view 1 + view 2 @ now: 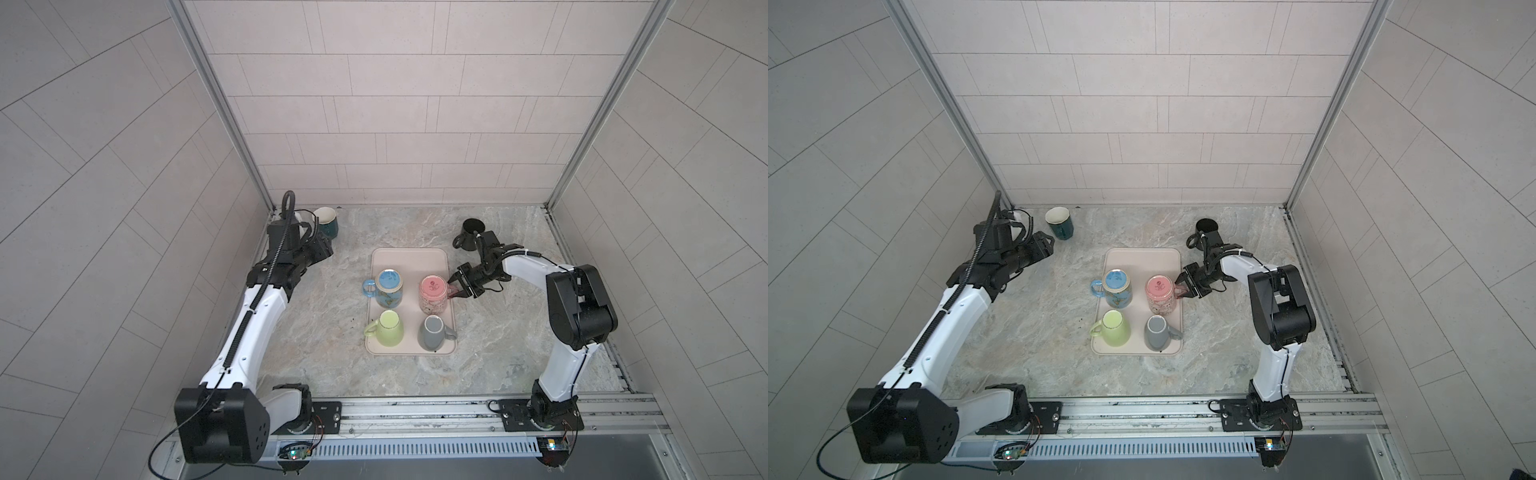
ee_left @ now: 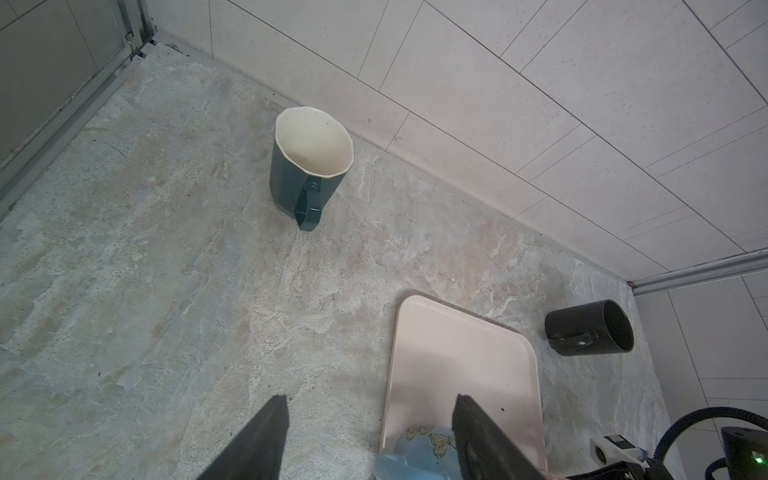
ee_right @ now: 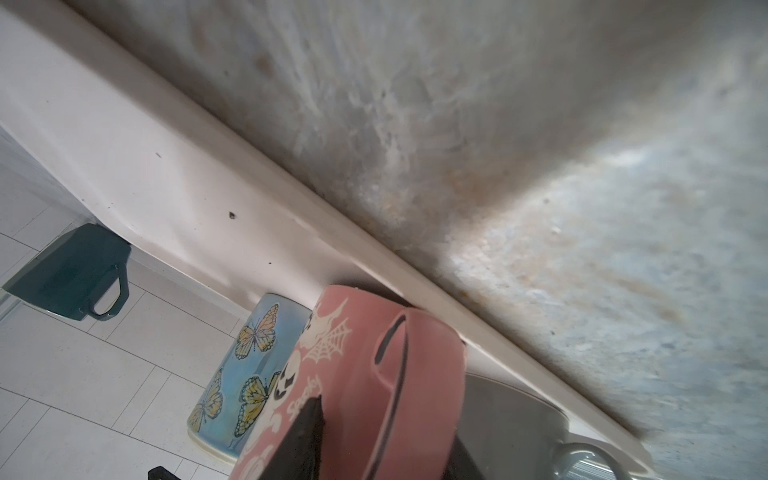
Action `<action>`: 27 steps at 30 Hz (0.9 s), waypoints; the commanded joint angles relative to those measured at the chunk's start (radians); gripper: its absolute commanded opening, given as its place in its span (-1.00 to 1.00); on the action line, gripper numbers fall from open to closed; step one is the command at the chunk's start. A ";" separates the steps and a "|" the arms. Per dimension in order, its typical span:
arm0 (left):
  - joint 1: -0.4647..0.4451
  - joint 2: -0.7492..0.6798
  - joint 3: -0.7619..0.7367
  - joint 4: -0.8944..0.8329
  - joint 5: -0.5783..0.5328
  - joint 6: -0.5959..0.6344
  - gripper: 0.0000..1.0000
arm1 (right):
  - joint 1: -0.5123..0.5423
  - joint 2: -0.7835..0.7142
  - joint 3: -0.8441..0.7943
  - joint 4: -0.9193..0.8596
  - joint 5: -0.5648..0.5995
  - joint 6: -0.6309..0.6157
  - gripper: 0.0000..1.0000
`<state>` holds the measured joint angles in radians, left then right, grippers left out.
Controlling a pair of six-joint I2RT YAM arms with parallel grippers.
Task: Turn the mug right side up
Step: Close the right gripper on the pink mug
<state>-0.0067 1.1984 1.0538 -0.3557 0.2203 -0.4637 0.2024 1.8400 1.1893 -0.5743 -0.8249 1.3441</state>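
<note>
The pink mug (image 1: 433, 294) (image 1: 1159, 294) stands upside down, base up, on the right side of the beige tray (image 1: 409, 257) (image 1: 1142, 258). My right gripper (image 1: 454, 287) (image 1: 1182, 286) reaches it from the right at tray level. In the right wrist view the mug's pink handle (image 3: 428, 374) fills the gap of that gripper (image 3: 386, 419), with a dark finger against each side. My left gripper (image 1: 328, 249) (image 2: 370, 399) hangs open and empty over the table, left of the tray's far corner.
The tray also holds a blue butterfly mug (image 1: 388, 286), a green mug (image 1: 388, 328) and a grey mug (image 1: 434, 332), all upside down. A teal mug (image 1: 326, 222) stands upright at the back left. A black mug (image 1: 471, 235) stands upright behind my right arm.
</note>
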 commanded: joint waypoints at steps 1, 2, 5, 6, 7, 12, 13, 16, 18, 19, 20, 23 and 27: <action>0.007 -0.018 -0.011 0.008 -0.010 0.003 0.38 | 0.005 0.017 0.004 0.011 0.013 0.026 -0.30; 0.007 -0.017 -0.011 0.008 -0.010 0.003 0.38 | 0.005 0.020 0.006 0.013 0.013 0.026 -0.32; 0.007 -0.018 -0.011 0.007 -0.011 0.003 0.38 | 0.007 0.028 0.007 0.020 0.015 0.027 -0.37; 0.007 -0.018 -0.012 0.007 -0.011 0.003 0.38 | 0.007 0.028 0.007 0.023 0.016 0.029 -0.40; 0.006 -0.018 -0.012 0.008 -0.011 0.003 0.38 | 0.007 0.031 0.007 0.027 0.018 0.030 -0.42; 0.007 -0.019 -0.012 0.006 -0.013 0.003 0.38 | 0.008 0.038 0.008 0.049 0.020 0.045 -0.53; 0.007 -0.019 -0.011 0.006 -0.012 0.003 0.38 | 0.008 0.039 0.009 0.056 0.020 0.049 -0.54; 0.007 -0.017 -0.012 0.005 -0.015 0.003 0.38 | 0.009 0.045 0.013 0.062 0.022 0.055 -0.55; 0.009 -0.018 -0.012 0.006 -0.016 0.004 0.38 | 0.011 0.049 0.016 0.069 0.023 0.058 -0.59; 0.007 -0.017 -0.012 0.006 -0.016 0.004 0.38 | 0.011 0.051 0.019 0.071 0.024 0.060 -0.61; 0.007 -0.016 -0.012 0.006 -0.017 0.005 0.38 | 0.013 0.051 0.020 0.076 0.024 0.062 -0.64; 0.007 -0.016 -0.013 0.006 -0.018 0.004 0.38 | 0.013 0.053 0.024 0.083 0.026 0.068 -0.76; 0.008 -0.016 -0.014 0.008 -0.021 0.003 0.38 | 0.013 0.056 0.035 0.100 0.026 0.078 -1.00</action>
<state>-0.0067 1.1984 1.0534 -0.3557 0.2131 -0.4637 0.2226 1.8782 1.2034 -0.4690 -0.8349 1.3998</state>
